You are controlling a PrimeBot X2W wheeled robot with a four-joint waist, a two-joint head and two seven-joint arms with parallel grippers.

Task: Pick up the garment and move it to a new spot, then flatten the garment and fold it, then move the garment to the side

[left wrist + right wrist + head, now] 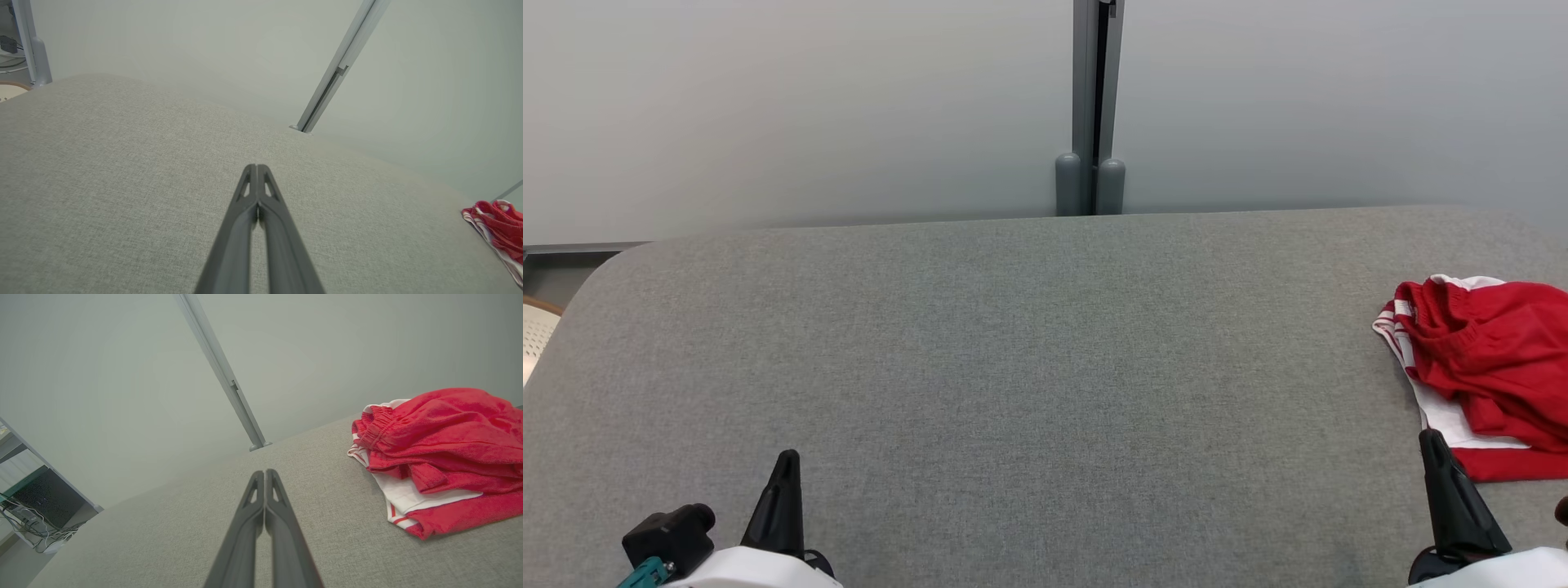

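Lying at the far right of the grey table [1013, 343], the garment [1486, 359] (red shorts with white striped panels) is being seen as a loose stack of layers, partly cut off by the right border of the head view. Nothing is being held: the left gripper [786, 461] is being kept low at the near left with its fingers pressed together, and the right gripper [1433, 441] is likewise being kept closed and empty, its tip just beside the near corner of the cloth, though whether it is touching cannot be told. The step in hand is not being settled by these pictures. A bundle at the table's side would fit shorts waiting to be picked up and carried to a new spot, and it would equally fit shorts already folded over and set aside. The layers are overlapping roughly rather than squarely, which is being judged as leaning toward the former, but only weakly. Any grasp would call for parted fingers and for one edge to be singled out, since several soft layers are being stacked and could be caught together. The gathered elastic waistband is being pointed toward the table's middle, on the far-left end of the heap, and the long axis is being judged as running roughly side to side across the table, with the leg ends toward the right and out of frame.
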